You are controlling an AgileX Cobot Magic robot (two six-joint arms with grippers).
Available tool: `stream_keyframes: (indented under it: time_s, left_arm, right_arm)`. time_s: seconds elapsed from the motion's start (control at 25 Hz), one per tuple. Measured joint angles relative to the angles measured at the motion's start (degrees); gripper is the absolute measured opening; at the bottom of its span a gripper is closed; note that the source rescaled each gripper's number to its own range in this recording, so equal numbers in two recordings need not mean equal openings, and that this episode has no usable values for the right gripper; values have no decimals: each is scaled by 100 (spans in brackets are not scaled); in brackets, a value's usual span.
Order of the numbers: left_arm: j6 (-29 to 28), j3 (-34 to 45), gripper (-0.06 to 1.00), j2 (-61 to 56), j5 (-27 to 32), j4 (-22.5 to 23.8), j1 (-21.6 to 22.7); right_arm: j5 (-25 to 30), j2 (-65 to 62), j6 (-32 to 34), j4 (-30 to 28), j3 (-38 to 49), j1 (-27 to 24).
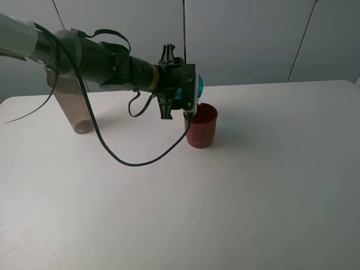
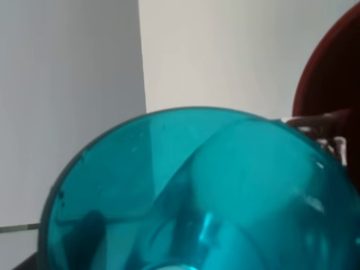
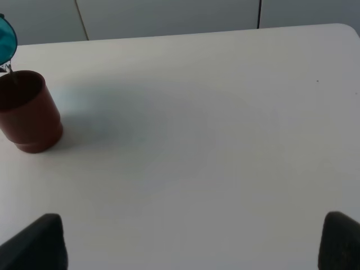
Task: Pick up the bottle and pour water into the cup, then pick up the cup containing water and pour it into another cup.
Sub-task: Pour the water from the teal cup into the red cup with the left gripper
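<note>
On a white desk point(image 1: 236, 202), the right gripper point(image 3: 187, 242) hangs with its jaws spread wide and nothing between them, well apart from the dark red cup point(image 1: 201, 126), which stands upright near mid-desk. Just above that cup's rim, on its left side, the left gripper point(image 1: 191, 94) reaches in from the left. Its jaws are closed on the translucent teal tumbler point(image 1: 199, 87), which is tipped over the red cup. Farther back, near the left edge, the tinted clear bottle point(image 1: 76, 109) stands on the desk, its top hidden behind the arm. Pale wall panels point(image 1: 253, 39) fill the background.
</note>
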Motion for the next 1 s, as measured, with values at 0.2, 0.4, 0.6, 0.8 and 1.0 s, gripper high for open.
stream_keyframes:
  time_s: [0.2,0.4,0.6,0.8,1.0]
  left_arm:
    - [179,0,9,0,-52,4,0]
    - [421,0,9,0,-63,17,-21]
    - [640,0,9,0,-25,51,-70]
    - [809,0,9,0,131,100,-80]
    - [961,0,9,0,166,150,-80]
  right_arm:
    - [0,0,0,0,0,0]
    - [0,0,0,0,0,0]
    - [0,0,0,0,0,0]
    - [0,0,0,0,0,0]
    - [0,0,0,0,0,0]
